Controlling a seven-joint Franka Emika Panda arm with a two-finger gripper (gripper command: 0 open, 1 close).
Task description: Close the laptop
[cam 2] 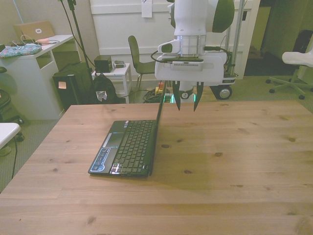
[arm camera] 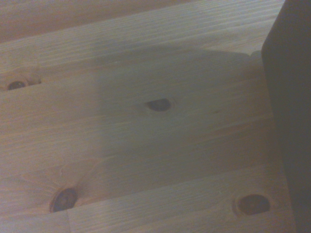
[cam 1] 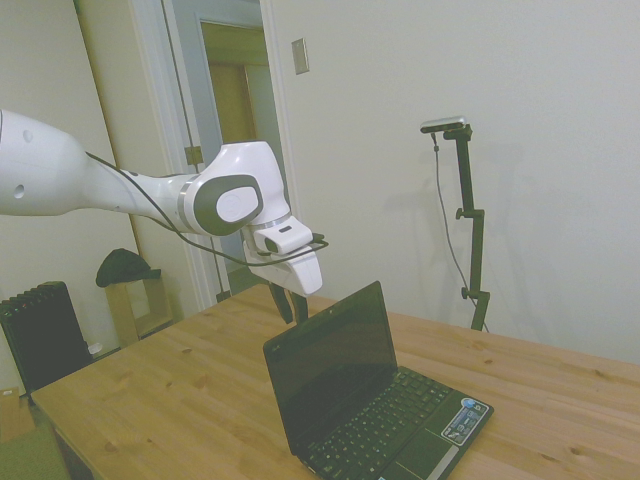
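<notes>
Knotty matt wooden table [cam 2: 234, 161]; black plastic laptop [cam 1: 375, 405] with a glossy dark screen.

Office; desk [cam 2: 29, 63], swivel chair [cam 2: 297, 61].

The laptop [cam 2: 128, 147] sat open on the tabletop [cam 2: 234, 161], toward the front view's left. The claw [cam 2: 185, 100] hung above the tabletop, just behind the raised lid's top edge.

Knotty pine bench [cam 2: 234, 161], planks bare apart from one item: open black laptop [cam 2: 128, 147], base flat on the wood, lid upright just beside the claw [cam 2: 186, 102] hanging above.
</notes>
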